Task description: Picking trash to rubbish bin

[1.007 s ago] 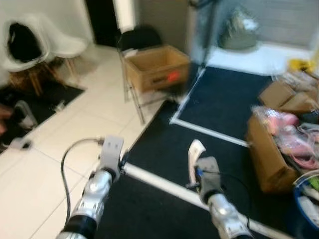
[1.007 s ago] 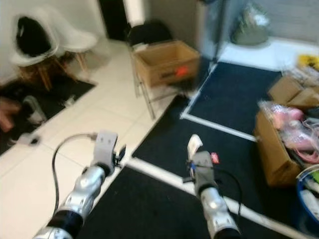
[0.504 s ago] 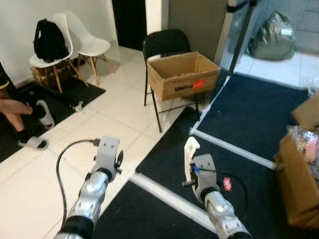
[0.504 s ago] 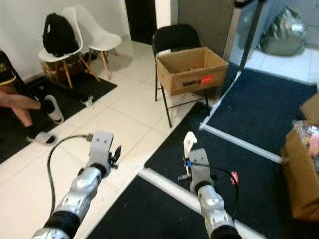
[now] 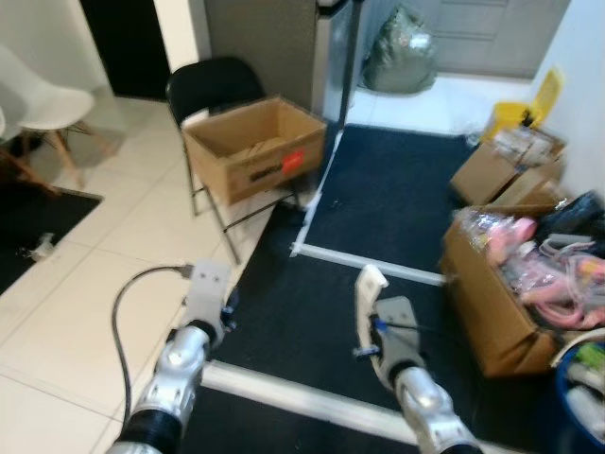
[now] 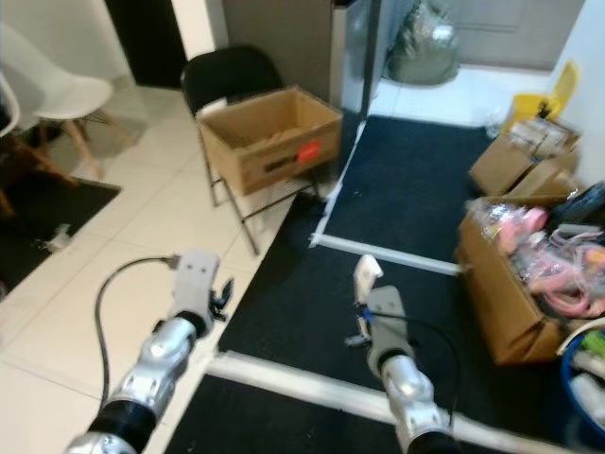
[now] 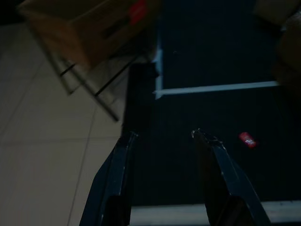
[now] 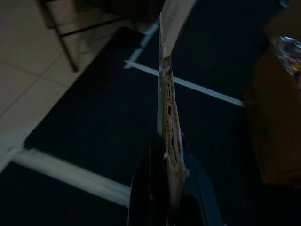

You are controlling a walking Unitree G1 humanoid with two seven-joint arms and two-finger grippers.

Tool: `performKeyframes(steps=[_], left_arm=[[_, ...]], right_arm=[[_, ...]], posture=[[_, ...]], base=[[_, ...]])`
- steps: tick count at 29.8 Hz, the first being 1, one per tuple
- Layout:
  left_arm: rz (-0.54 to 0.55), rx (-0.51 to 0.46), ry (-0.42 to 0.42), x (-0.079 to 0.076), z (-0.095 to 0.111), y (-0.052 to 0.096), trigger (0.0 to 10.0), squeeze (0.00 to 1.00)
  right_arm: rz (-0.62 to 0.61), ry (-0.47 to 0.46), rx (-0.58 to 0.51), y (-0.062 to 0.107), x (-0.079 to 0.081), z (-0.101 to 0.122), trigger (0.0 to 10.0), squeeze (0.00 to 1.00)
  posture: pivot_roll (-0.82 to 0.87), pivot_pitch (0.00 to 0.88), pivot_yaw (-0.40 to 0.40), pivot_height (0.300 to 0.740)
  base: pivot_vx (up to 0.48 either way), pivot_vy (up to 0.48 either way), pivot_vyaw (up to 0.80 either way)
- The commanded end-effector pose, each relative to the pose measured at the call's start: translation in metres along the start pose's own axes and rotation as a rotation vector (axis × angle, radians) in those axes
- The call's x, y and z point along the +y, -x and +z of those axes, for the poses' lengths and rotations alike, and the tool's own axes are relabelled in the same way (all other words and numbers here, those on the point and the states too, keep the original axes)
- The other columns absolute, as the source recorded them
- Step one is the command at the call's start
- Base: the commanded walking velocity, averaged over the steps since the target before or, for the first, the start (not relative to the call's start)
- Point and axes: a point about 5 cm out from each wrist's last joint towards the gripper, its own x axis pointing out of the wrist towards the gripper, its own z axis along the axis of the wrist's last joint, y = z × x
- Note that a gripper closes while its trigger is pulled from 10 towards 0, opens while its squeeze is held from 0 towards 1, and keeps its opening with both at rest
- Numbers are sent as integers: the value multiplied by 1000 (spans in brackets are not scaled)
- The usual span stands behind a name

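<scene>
Your right gripper [image 8: 164,155] fingers pinch a white cardboard scrap [image 5: 366,295]; left gripper [image 7: 162,136] fingers spread, empty. Judged: pickup done, binning remains.

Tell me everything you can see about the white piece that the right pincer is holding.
The white piece is a flat, thin scrap, pale on its face. In the right wrist view its edge looks torn, brownish and layered, like cardboard. It stands about upright, rising above the right pincer, whose fingers are shut on its lower end. Its rounded top is free and touches nothing. It is held in the air above the dark carpet.
</scene>
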Motion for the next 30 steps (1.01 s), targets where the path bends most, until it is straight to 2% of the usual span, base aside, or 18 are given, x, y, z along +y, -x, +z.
performKeyframes(steps=[1, 21, 30], left_arm=[[23, 36, -6, 9, -10, 5, 10000, 0], [11, 32, 1, 6, -7, 3, 10000, 0], [14, 27, -1, 6, -6, 4, 10000, 0]], right_arm=[[29, -10, 30, 1, 12, -6, 10000, 0], [0, -21, 30, 3, 7, -8, 10000, 0], [-3, -23, 38, 3, 5, -8, 10000, 0]], posture=[[-6, 73, 81, 740], [-8, 82, 84, 740], [-3, 88, 76, 740]], base=[[368, 0, 0], [369, 0, 0], [370, 0, -800]])
